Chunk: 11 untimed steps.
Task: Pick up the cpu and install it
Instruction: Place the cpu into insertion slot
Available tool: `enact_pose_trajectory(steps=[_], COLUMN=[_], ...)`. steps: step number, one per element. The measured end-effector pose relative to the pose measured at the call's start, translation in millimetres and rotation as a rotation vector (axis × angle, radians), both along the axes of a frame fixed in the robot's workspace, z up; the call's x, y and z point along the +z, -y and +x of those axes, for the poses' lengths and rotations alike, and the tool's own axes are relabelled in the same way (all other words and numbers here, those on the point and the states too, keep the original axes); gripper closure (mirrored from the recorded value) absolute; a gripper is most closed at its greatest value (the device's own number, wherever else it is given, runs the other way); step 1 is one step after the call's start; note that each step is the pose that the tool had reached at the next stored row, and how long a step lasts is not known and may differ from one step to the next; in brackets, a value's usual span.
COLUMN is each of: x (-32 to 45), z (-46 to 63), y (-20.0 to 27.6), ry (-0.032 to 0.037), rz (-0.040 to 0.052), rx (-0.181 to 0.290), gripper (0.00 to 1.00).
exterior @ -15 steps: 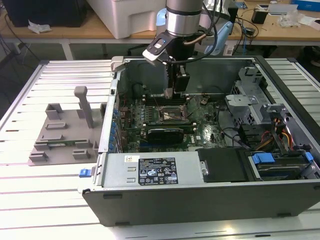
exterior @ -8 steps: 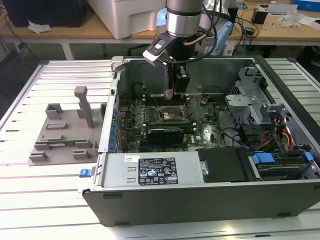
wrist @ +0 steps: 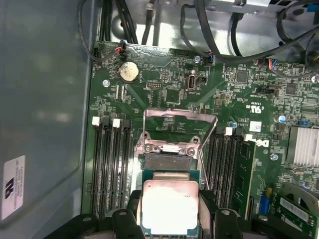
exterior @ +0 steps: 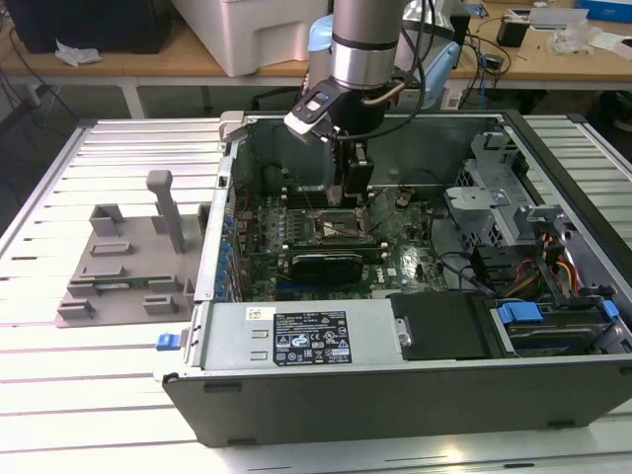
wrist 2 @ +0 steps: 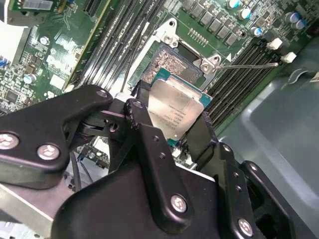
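The cpu (wrist 2: 175, 110), a flat square chip with a silvery top and a green rim, sits between the black fingers (wrist 2: 141, 110) of my gripper (wrist 2: 172, 118), which is shut on its two opposite edges. In the first wrist view the cpu (wrist: 170, 206) hangs tilted just short of the open socket (wrist: 167, 162), whose contact field is bare and whose metal load plate (wrist: 179, 124) stands swung back. In the exterior view my gripper (exterior: 348, 202) reaches down inside the open computer case, a little above the socket (exterior: 341, 229) on the motherboard.
Black memory slots (wrist: 112, 164) flank the socket on both sides. Cables (wrist: 219, 35) run along the case wall beyond the board. The case (exterior: 395, 395) holds a drive cage (exterior: 494, 197) at the exterior view's right. A grey plastic tray (exterior: 118, 267) lies on the slatted table at the exterior view's left.
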State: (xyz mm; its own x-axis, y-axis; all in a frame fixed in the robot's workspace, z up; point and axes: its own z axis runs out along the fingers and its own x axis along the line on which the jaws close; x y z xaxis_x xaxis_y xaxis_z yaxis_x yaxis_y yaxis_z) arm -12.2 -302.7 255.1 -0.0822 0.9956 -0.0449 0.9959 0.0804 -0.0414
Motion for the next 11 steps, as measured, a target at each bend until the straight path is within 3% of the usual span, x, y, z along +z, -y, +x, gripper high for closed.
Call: enact_pose_trajectory(steps=[11], x=[-15.3], z=[0.1], y=[0.0], ry=[-0.0003], rz=[0.0000], rx=[0.000], gripper=[0.46])
